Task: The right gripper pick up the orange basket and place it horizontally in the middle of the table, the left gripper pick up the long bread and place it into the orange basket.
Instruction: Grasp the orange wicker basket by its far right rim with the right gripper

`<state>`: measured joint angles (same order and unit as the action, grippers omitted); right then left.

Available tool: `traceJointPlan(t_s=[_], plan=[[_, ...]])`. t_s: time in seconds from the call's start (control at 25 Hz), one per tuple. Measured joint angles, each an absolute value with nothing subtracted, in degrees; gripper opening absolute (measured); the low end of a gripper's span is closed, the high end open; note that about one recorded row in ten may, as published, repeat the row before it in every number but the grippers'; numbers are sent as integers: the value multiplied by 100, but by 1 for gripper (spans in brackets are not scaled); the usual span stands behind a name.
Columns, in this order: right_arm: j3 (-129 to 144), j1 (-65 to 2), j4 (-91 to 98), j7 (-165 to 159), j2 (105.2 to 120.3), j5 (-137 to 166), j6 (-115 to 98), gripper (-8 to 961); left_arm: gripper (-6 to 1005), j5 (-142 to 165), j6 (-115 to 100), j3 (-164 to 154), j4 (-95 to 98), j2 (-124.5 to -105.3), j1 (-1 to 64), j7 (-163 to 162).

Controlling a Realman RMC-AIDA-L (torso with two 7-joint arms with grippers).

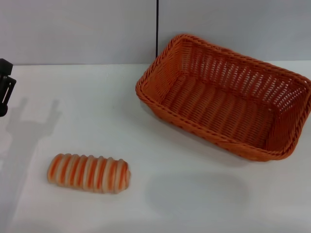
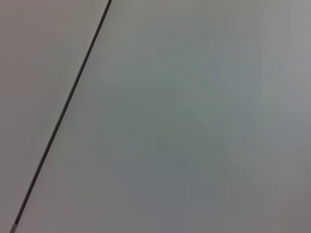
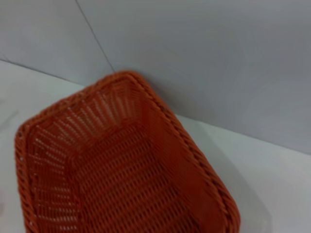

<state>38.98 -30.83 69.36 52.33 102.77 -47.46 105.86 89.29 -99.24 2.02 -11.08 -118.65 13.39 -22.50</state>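
The orange basket [image 1: 233, 73] stands empty on the white table [image 1: 97, 111] at the back right, turned at an angle to the table's edge. The right wrist view looks down into the orange basket [image 3: 165, 145] from close above one corner. The long bread [image 1: 89, 173] lies striped face up near the front left, well apart from the basket. Only a black piece of my left gripper [image 1: 5, 87] shows at the far left edge, raised above the table and behind the bread. My right gripper does not show in any view.
A grey wall stands behind the table, with a dark vertical seam [image 1: 157, 29] just behind the basket's far corner. The left wrist view holds only that wall and the seam [image 2: 63, 116]. Bare tabletop lies between bread and basket.
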Motion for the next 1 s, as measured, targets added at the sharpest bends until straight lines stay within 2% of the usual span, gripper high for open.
traceJointPlan(t_s=[0.64, 0.88, 1.0], plan=[[3871, -3240, 5965, 5502, 10301, -4322, 9773, 701, 858, 8929, -9914, 156, -1116, -11865, 1343, -2250], [3641, -3245, 5844, 5700, 10568, -4363, 9390, 704, 858, 8929, -9904, 130, -1178, -11865, 1344, -2250], [3583, -3265, 5801, 5788, 10634, -4369, 9389, 705, 858, 8929, -9904, 126, -1184, -11865, 1336, -2250]])
